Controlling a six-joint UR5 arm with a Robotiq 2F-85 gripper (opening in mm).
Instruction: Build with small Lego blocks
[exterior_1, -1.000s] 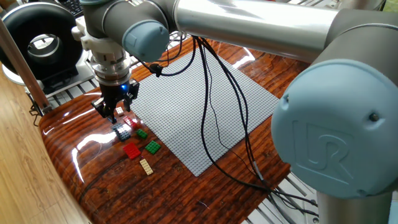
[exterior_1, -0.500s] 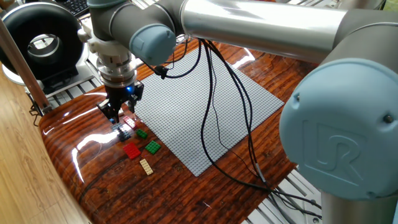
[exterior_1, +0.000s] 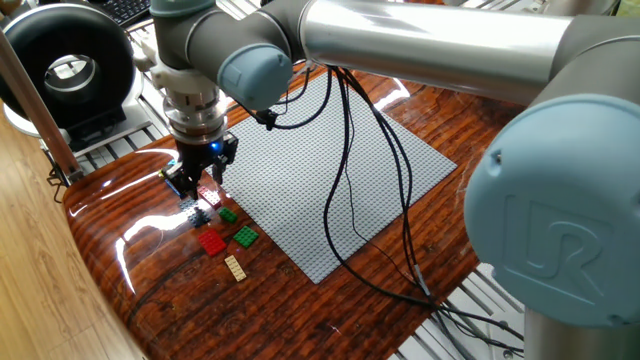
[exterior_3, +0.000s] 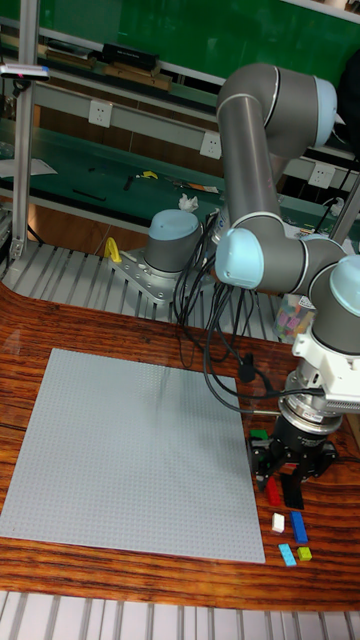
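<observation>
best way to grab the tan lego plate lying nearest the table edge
Come straight down on the tan plate and pinch its two long sides at mid-length. It lies flat, long and narrow, apart from the red brick and green brick, so there looks to be room for the fingers. Turn the gripper across its long axis.

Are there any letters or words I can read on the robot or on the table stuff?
"UR": big raised letters on the round blue-grey cap of the robot arm joint, at the right of the fixed view.
The small Lego blocks, the grey baseplate and the gripper show no writing that can be read.
The colourful box behind the arm in the tall fixed view is too small and blurred to read.
</observation>
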